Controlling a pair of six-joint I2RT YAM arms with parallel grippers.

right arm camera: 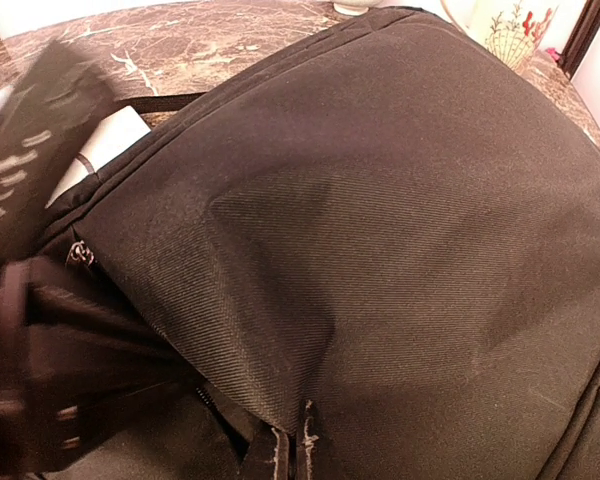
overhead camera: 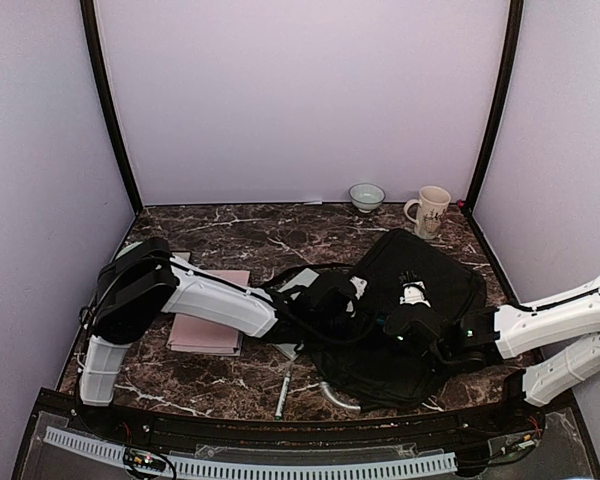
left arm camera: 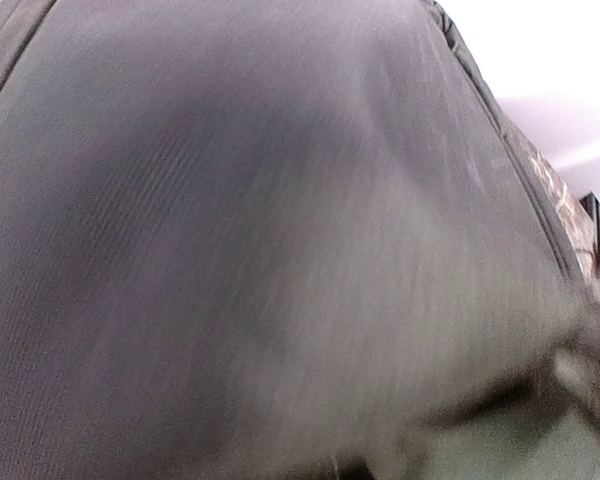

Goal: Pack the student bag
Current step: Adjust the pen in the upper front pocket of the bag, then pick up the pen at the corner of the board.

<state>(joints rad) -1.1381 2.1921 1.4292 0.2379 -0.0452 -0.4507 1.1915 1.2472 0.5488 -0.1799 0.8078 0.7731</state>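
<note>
**Right claw (overhead camera: 410,290) pinched shut on the student bag (overhead camera: 450,275)**

In the top camera, the right claw lay over the middle of the student bag. The left claw (overhead camera: 352,292) was at the bag's left edge. Both were too dark there to show how wide they stood. The bag was large, black and soft, and it lay on the right half of the marble table (overhead camera: 240,235). This view showed the pink book (overhead camera: 210,325) left of the bag, the pen (overhead camera: 282,392) near the front edge, and the bowl (overhead camera: 366,196) and the mug (overhead camera: 430,210) at the far edge.

The left wrist camera showed almost only the bag's dark fabric (left arm camera: 260,250), very close and blurred. No finger was clear, so I could not tell how the left claw stood.

The right wrist camera gave the fine detail. The right claw (right arm camera: 290,455) was closed tight, with a fold of the ribbed black fabric (right arm camera: 400,220) gathered at its tips. A zipper seam ran along the bag's left side, and a white flat thing (right arm camera: 110,140) showed just beside that edge.
</note>
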